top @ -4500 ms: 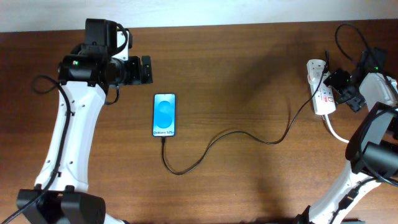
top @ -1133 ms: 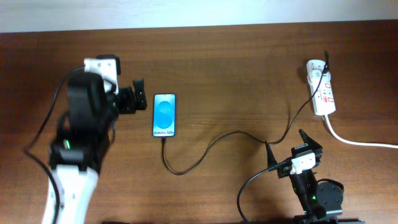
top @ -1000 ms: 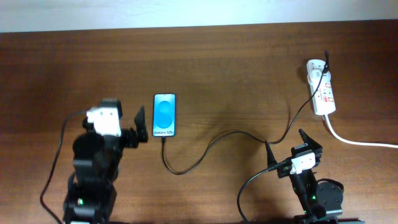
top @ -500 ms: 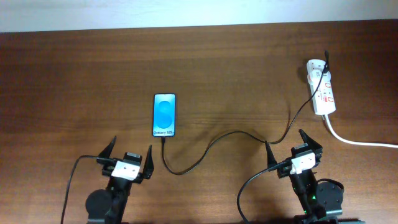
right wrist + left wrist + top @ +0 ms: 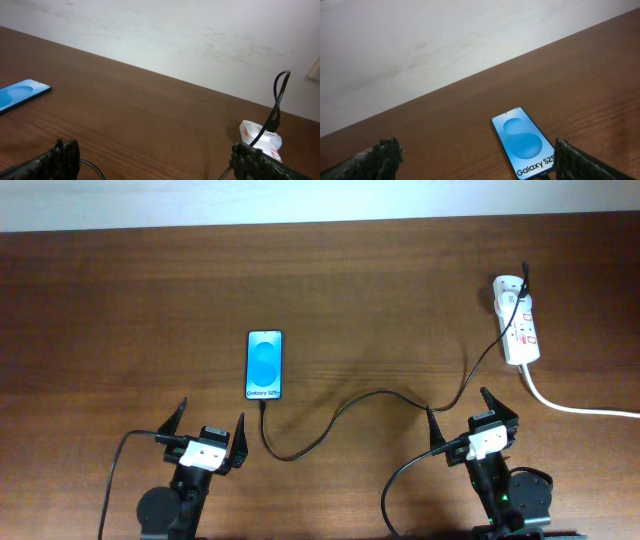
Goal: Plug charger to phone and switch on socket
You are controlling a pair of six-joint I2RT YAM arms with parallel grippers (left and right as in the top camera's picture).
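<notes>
The phone [image 5: 265,364] lies flat left of centre, blue screen up with "Galaxy S25" text; it also shows in the left wrist view [image 5: 524,141] and the right wrist view [image 5: 20,95]. The charger [image 5: 345,409], a thin black cable, runs from the phone's near end in a loop across the table up to the socket [image 5: 516,331], a white power strip at the far right, also in the right wrist view [image 5: 260,136]. My left gripper [image 5: 208,435] is open and empty near the front edge, below the phone. My right gripper [image 5: 470,420] is open and empty, below the socket.
The socket's thick white cord [image 5: 575,406] runs off the right edge. A pale wall [image 5: 420,45] stands behind the brown table's far edge. Black arm cables trail at the front by both arm bases.
Both arms have drawn back from the phone and the socket to the front edge. The left arm arrived last and has held still over the last half second. The cable stays joined to the phone.
</notes>
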